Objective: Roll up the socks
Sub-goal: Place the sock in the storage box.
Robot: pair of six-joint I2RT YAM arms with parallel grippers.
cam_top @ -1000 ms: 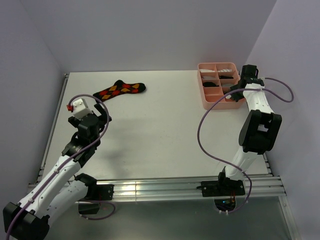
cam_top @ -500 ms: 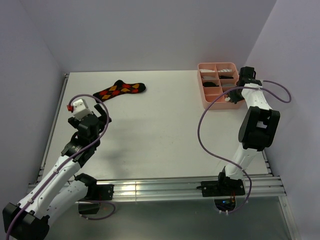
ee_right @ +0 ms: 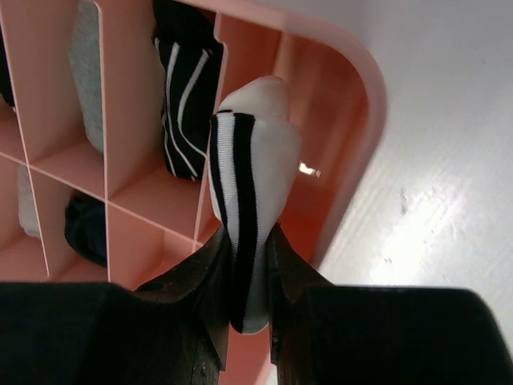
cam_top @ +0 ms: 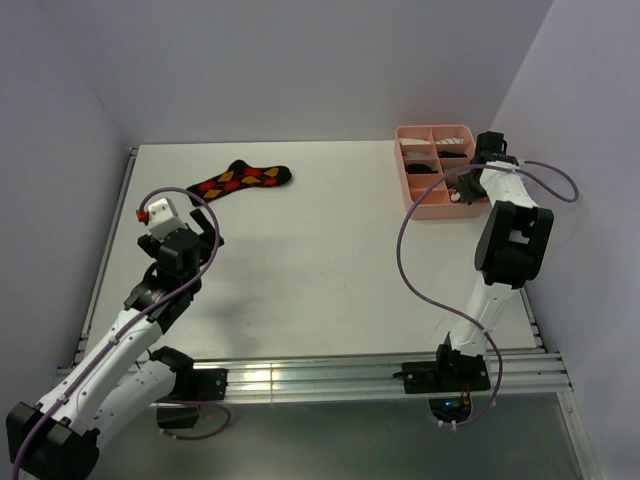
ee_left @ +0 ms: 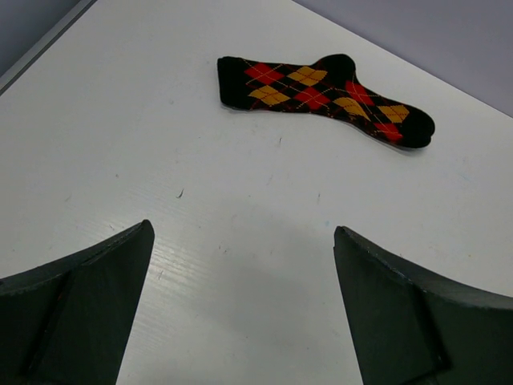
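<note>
presently the right gripper [ee_right: 244, 273] is clenched on the short white sock with black cuff stripes [ee_right: 252, 184], held over the corner compartment of the pink tray [ee_right: 361, 96]. its long axis points away from the jaws, rounded end leading. judged best: keep it square between the walls, clear of the divider. the left gripper [ee_left: 244, 241] stands released over bare table. the argyle sock [ee_left: 321, 92] lies flat ahead of it, well apart.

White black-striped sock [ee_right: 256, 152] in the right pincer [ee_right: 248, 245], over the pink tray [ee_right: 373, 104] corner
</note>
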